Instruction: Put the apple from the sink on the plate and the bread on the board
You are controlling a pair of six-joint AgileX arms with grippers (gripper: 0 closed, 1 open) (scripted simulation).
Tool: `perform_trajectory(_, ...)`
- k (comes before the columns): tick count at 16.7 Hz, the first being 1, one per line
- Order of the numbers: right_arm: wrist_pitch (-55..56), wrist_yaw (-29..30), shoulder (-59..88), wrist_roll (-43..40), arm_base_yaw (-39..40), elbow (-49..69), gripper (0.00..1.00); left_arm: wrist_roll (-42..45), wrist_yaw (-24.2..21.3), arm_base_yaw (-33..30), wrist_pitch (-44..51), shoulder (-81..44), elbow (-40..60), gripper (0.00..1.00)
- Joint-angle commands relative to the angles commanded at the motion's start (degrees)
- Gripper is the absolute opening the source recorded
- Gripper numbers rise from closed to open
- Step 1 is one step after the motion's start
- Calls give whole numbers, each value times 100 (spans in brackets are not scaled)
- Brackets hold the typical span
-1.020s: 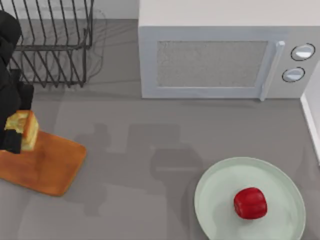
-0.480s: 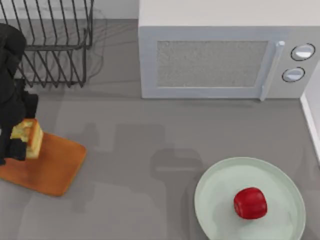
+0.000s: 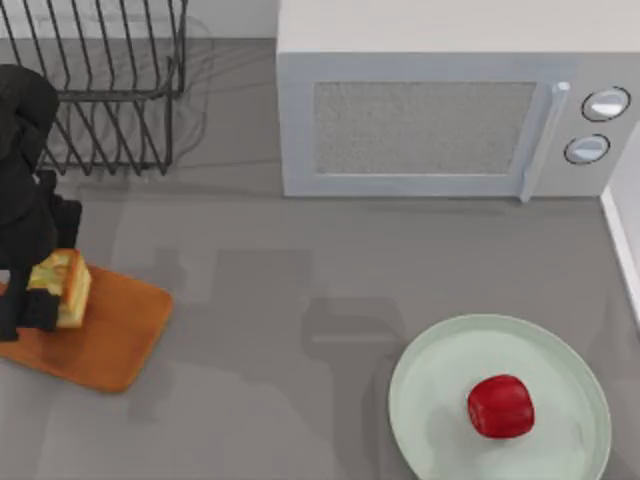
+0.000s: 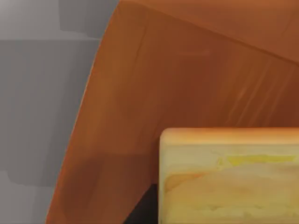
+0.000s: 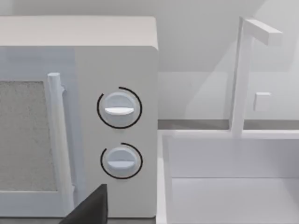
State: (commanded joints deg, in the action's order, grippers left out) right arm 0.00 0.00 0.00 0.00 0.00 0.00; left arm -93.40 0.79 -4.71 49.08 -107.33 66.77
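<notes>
Now my left gripper (image 3: 45,297) is clenched on the bread (image 3: 62,288), low over the board (image 3: 110,340) at the table's left side. To do it well, I should lower straight until the bread sits flat, then let go, so it does not tip. The apple (image 3: 500,406) already lies on the plate (image 3: 430,370). The top view gives this layout; the left wrist view gives the board's grain under the bread. I cannot tell my right gripper's state.
</notes>
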Motion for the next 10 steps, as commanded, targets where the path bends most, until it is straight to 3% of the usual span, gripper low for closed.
perform_trajectory(1,0,0,0,0,0,0,100,0,0,0,0,0,0,0)
perform_trajectory(10,0,0,0,0,0,0,100,0,0,0,0,0,0,68)
